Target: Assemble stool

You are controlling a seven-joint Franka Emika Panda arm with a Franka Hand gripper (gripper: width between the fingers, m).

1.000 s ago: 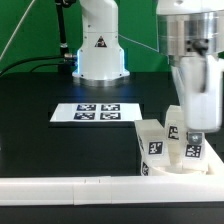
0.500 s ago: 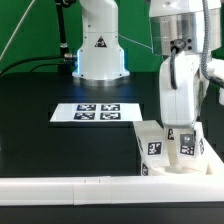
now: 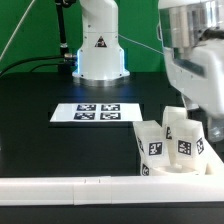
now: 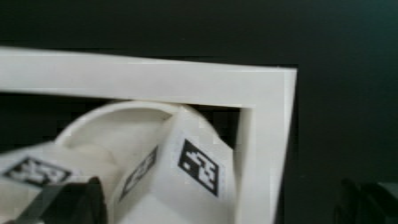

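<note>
The claw [image 3: 200, 100] has let go of the leg [image 3: 184, 140], spread wide but barely lifted. That leg stands below it on the seat [image 3: 172, 168], apparently fitted; another leg likely follows.

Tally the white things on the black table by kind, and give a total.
leg blocks: 3, upright and tagged
seat disc: 1, partly hidden behind the legs
marker board: 1
border rails: 2, meeting at a corner in the wrist view
Total: 7
</note>
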